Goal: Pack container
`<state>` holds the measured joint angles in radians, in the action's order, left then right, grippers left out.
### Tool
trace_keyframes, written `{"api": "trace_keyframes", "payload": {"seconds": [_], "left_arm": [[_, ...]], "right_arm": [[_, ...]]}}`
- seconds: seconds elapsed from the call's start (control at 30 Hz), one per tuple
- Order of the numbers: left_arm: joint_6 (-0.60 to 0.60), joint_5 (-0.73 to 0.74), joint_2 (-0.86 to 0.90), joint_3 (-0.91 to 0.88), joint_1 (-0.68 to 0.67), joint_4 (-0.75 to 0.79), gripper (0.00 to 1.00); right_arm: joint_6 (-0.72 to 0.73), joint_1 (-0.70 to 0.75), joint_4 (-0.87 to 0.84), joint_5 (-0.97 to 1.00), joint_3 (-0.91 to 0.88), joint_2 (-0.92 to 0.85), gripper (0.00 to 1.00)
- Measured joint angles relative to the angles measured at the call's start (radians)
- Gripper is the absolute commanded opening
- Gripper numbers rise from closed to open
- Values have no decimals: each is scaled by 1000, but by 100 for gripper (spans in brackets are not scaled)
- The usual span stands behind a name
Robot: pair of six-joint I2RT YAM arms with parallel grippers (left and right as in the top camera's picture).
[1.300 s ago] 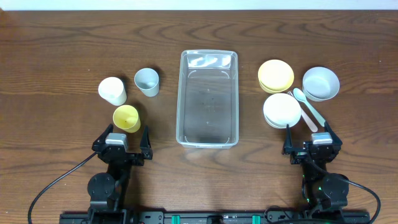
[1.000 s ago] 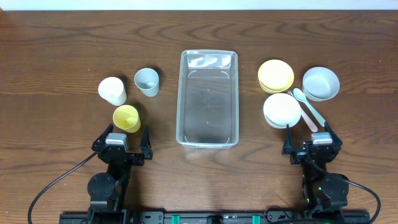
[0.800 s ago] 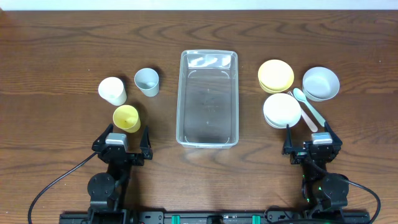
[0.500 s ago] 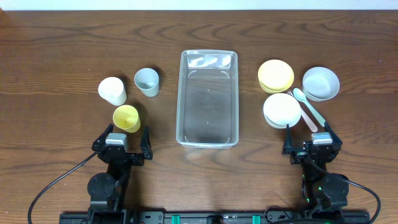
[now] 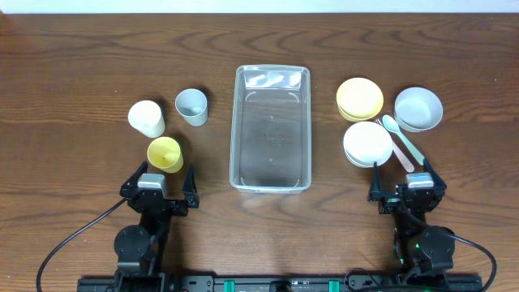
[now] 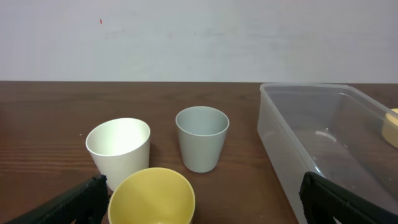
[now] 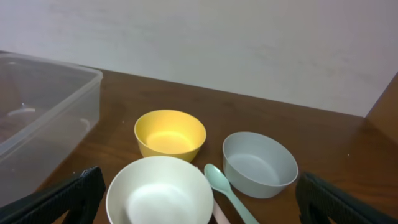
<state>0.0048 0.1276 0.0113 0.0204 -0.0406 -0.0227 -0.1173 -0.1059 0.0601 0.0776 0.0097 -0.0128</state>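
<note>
Brown wooden table (image 5: 81, 65), pale wall (image 6: 199, 37)

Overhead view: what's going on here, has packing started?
Nothing is being handled. The clear rectangular plastic tub sits empty mid-table. The left gripper and right gripper sit at the near edge, jaws open, holding nothing. A white cup, grey cup and yellow cup stand left of it; a yellow bowl, grey bowl, white bowl, spoon and fork lie right.

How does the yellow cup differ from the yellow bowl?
The yellow cup is tall and narrow; the yellow bowl is wide and shallow. The cup stands left of the container, the bowl right of it. Both are yellow, upright and outside the container.
</note>
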Motion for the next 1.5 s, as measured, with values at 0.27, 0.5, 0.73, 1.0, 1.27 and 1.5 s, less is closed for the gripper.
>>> {"api": "trace_keyframes", "payload": {"seconds": [0.27,0.5,0.73,1.0,1.27,1.5], "left_arm": [[0,0,0,0,0,0,98],[0,0,0,0,0,0,98],[0,0,0,0,0,0,98],[0,0,0,0,0,0,98],[0,0,0,0,0,0,98],[0,0,2,1,1,-3,98]], "right_arm": [[3,0,-16,-32,-1,0,99],[5,0,-15,-114,-1,0,99],[5,0,-15,-130,-1,0,99],[169,0,2,-100,30,-18,99],[205,39,234,-77,489,-394,99],[187,81,772,-81,1168,-1023,99]]}}
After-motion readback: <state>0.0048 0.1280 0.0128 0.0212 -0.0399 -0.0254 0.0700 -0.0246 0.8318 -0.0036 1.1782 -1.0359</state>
